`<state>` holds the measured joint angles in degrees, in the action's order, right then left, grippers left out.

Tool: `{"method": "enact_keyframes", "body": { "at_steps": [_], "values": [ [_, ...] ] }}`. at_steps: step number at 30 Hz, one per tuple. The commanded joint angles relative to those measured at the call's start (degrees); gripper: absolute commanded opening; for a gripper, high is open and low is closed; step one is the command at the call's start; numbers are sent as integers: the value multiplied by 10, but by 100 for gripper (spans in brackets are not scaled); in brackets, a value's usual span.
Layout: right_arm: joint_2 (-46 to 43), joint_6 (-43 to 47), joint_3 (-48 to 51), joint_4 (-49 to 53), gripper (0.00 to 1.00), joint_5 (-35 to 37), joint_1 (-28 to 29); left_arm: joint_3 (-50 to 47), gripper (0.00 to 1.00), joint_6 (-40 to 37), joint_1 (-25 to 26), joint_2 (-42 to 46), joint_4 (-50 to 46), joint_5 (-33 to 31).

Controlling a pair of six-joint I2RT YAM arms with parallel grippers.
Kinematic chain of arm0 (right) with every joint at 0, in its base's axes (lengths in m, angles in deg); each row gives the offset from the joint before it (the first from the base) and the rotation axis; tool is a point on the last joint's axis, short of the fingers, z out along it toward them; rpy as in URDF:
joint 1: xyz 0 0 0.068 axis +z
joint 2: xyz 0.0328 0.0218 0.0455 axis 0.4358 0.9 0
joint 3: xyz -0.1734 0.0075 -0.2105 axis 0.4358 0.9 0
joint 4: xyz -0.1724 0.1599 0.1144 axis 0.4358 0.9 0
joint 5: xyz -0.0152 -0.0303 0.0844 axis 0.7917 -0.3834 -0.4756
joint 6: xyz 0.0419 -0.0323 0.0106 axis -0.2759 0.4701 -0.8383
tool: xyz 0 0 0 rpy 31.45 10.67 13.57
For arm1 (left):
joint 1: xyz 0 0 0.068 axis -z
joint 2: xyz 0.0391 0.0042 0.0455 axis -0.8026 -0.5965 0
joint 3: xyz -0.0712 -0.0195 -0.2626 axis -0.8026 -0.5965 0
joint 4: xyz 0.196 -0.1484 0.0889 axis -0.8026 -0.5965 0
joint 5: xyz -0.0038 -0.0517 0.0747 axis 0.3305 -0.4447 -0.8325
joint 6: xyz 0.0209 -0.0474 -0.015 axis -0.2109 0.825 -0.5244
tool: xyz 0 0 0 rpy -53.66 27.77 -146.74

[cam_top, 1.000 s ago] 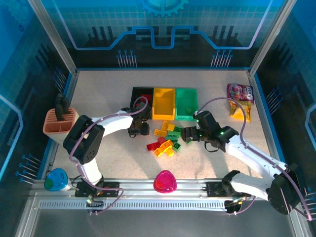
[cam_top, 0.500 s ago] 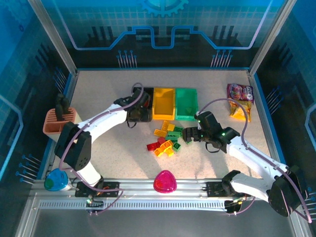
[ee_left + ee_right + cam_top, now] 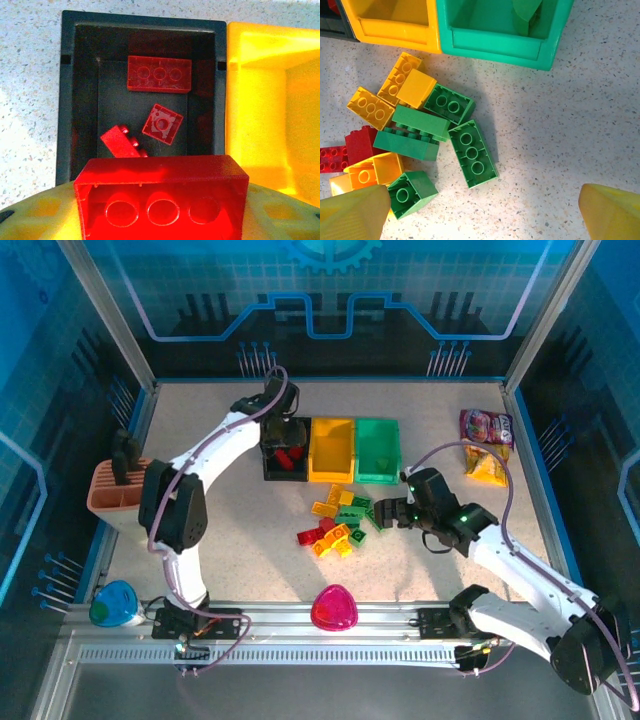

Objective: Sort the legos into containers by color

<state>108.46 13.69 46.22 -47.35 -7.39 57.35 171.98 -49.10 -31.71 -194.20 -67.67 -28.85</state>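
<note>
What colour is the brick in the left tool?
The brick is red; left wrist view shows it best.

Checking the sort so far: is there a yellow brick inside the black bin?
No, the three bricks lying in the black bin are all red in the left wrist view.

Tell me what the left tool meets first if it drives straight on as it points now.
Probably the red legos in the black bin, under the brick the left tool holds; depth unclear.
</note>
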Motion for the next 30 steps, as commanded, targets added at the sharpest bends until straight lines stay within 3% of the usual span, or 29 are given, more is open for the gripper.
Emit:
{"method": "enact_keyframes", "body": {
  "at_steps": [1,4,5,7,9,19,24,30],
  "values": [
    [-13,-4,4,18,98,5,-8,52,41,-25,-9,-29,-45,13],
    [-15,-5,5,20,98,4,-9,76,43,-29,-15,-49,-55,15],
    [-16,-5,6,21,98,5,-9,84,49,-30,-16,-55,-60,13],
    [-20,-6,7,23,98,4,-9,95,71,-33,-17,-61,-71,9],
    [-23,-7,8,24,98,4,-10,99,78,-35,-17,-59,-74,6],
    [-22,-2,6,22,98,-11,-9,35,77,-27,-15,30,-47,36],
    [-17,18,4,14,98,-39,-6,-94,75,-16,-11,138,31,82],
    [30,34,-19,15,96,-56,10,-251,71,6,4,261,93,95]
  ]
}}
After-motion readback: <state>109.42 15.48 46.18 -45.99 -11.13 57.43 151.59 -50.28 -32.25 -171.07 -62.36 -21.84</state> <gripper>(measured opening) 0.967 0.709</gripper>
